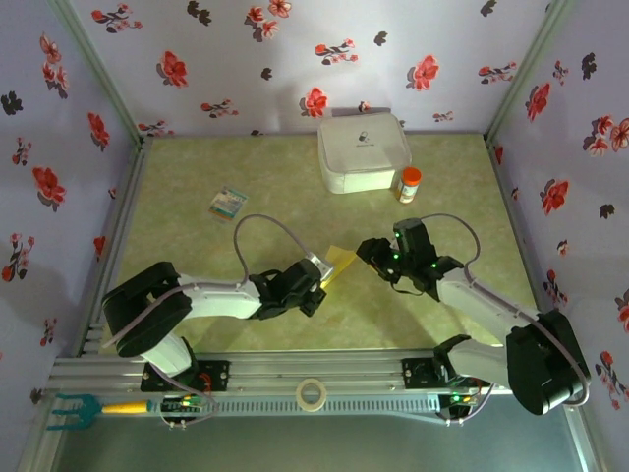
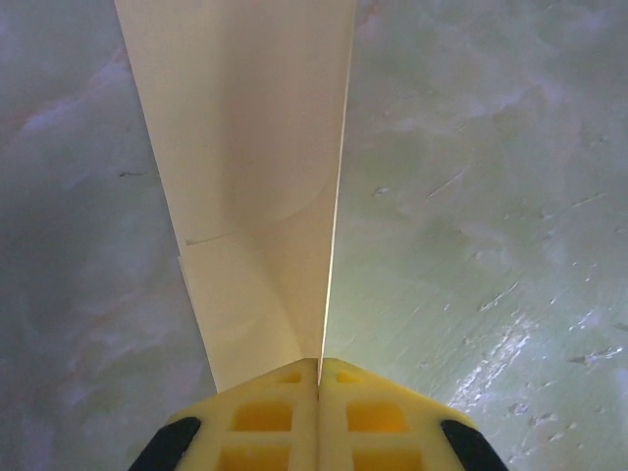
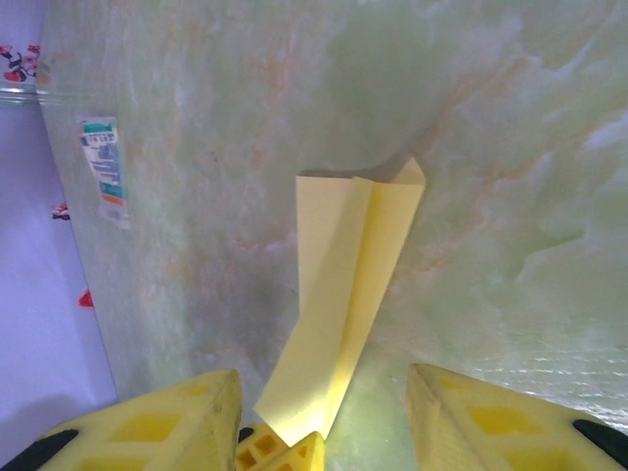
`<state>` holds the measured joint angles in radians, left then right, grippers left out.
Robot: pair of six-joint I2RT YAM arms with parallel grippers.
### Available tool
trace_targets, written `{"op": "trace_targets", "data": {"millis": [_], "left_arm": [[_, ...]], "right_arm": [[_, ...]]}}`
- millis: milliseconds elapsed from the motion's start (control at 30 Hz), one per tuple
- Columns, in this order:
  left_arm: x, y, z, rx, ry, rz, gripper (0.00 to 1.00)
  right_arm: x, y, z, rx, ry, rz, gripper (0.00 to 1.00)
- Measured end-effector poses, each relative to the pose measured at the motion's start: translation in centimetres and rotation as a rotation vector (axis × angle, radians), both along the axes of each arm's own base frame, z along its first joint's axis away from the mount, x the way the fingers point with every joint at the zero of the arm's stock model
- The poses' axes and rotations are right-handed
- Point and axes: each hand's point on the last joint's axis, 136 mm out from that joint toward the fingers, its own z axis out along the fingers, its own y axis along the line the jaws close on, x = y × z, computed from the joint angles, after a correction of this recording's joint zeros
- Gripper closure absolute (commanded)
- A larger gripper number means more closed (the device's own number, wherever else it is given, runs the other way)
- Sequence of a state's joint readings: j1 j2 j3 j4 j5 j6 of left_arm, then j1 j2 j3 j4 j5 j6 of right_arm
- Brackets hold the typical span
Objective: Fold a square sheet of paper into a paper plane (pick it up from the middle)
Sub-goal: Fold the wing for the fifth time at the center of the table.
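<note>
The yellow sheet of paper (image 1: pixel 341 261) is folded into a long narrow shape with a centre crease and hangs just above the table. My left gripper (image 1: pixel 316 285) is shut on its near end; in the left wrist view the jaws (image 2: pixel 319 363) pinch the folded paper (image 2: pixel 255 147) edge-on. My right gripper (image 1: pixel 369 251) sits just right of the paper and stands open. In the right wrist view its fingers (image 3: pixel 322 378) straddle the paper (image 3: pixel 348 265) without touching it, with the left gripper's yellow fingertips (image 3: pixel 285 451) below.
A white rounded box (image 1: pixel 362 150) and an orange-capped bottle (image 1: pixel 409 184) stand at the back right. A teal-and-white card (image 1: pixel 228 204) lies at the left. A tape roll (image 1: pixel 312 393) and a teal fork tool (image 1: pixel 69 408) rest on the front rail. Floral walls enclose three sides.
</note>
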<state>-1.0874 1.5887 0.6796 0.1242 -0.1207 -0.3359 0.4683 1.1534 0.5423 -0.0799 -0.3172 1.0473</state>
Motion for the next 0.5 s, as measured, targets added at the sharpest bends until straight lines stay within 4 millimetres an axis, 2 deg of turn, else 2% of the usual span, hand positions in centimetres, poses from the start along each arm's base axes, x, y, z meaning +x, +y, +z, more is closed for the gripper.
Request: {"op": "trace_targets", "data": {"millis": [500], "left_arm": [[-0.1,-0.6,0.9,-0.08,0.04,-0.018,1.0]], "right_arm": [[-0.3,1.3,-1.9,0.02,0.058,0.053,0.51]]}}
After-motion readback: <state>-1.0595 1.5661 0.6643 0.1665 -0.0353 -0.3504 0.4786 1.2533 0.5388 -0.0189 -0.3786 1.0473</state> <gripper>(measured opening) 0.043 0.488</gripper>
